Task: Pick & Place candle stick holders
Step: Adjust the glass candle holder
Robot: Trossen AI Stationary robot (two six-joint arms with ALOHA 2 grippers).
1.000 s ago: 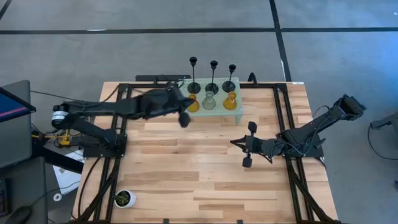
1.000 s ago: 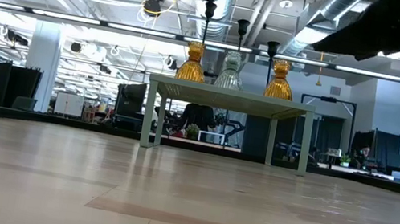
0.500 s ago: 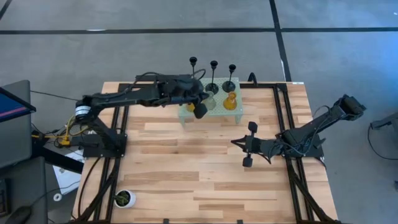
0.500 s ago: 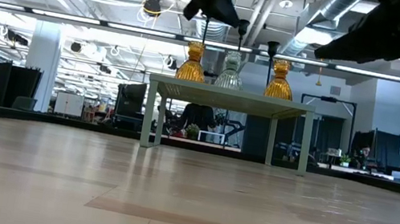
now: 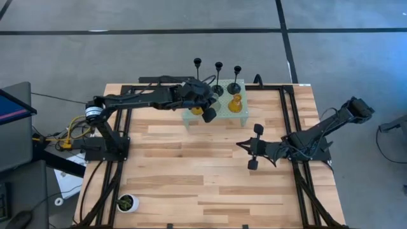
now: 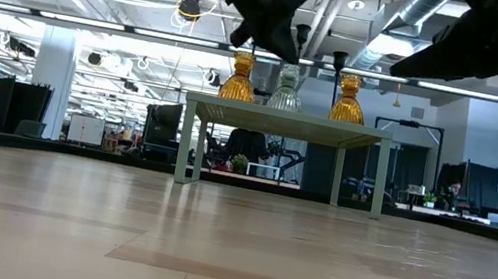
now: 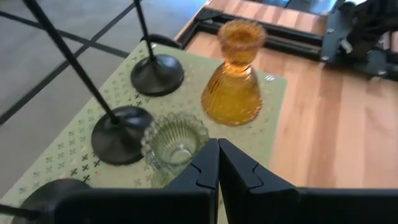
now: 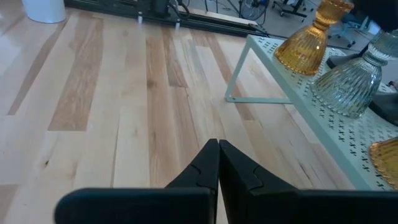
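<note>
Wooden planks make up the tabletop (image 5: 191, 165), and at its far edge stands a pale green perforated stand (image 6: 288, 118) carrying the candle stick holders. Three black holders (image 5: 218, 76) with round bases and thin tall stems line the far row; two ribbed amber holders (image 7: 233, 78) flank a ribbed pale grey holder (image 7: 174, 144) in the near row. The left pincer (image 5: 208, 112) hovers over the stand's left end, fingers pressed together, empty. The right pincer (image 5: 255, 147) waits right of centre, also closed and empty.
</note>
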